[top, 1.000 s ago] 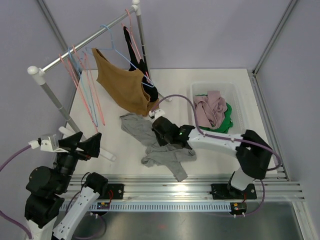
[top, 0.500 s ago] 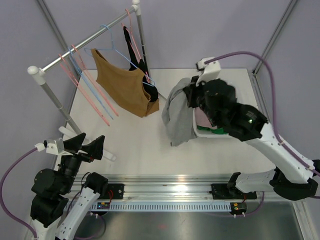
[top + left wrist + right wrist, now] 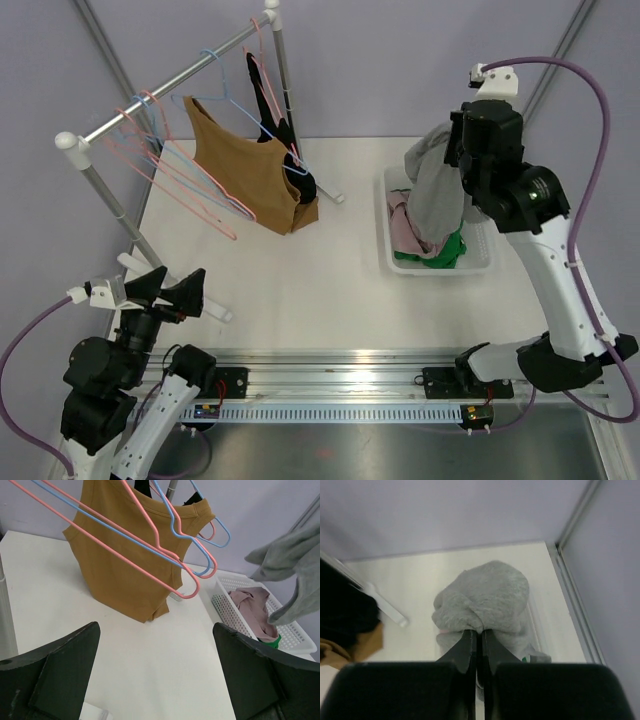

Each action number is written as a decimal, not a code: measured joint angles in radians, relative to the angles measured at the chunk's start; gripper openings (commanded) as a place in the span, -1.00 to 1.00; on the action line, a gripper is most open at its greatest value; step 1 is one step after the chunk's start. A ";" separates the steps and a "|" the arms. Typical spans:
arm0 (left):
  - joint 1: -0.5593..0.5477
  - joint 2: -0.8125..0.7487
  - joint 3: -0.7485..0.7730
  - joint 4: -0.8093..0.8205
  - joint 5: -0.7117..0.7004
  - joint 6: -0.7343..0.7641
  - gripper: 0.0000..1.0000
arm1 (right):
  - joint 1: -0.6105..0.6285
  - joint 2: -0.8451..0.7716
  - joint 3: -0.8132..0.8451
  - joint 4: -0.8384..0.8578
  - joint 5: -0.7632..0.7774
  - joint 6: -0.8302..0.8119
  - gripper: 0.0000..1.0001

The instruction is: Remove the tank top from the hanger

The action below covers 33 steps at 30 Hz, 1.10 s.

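Holding grey top [image 3: 437,195] pinched in right gripper [image 3: 476,634] above basket [image 3: 438,269]; next, probably lowering and letting go. Left gripper [image 3: 156,647] spread, idle.

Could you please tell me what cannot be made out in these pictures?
Top view: the basket contents, partly covered by the gray garment.
Left wrist view: the tank top strap tops, cut by the upper edge; the black garment, mostly behind it.
Right wrist view: the basket, almost wholly under the gray garment.
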 measured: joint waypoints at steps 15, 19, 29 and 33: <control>0.000 0.016 0.041 -0.070 -0.089 -0.023 0.98 | -0.394 0.454 -0.601 0.186 -0.429 0.169 -0.79; 0.002 0.131 0.200 -0.124 -0.065 -0.050 0.98 | -0.394 0.462 -0.588 0.184 -0.443 0.201 -0.31; 0.008 0.512 0.537 -0.074 0.201 -0.113 0.98 | -0.394 0.238 -0.372 0.008 -0.404 0.248 0.99; 0.008 0.713 0.677 -0.076 0.224 -0.142 0.98 | -0.394 0.052 -0.369 0.021 -0.451 0.264 0.99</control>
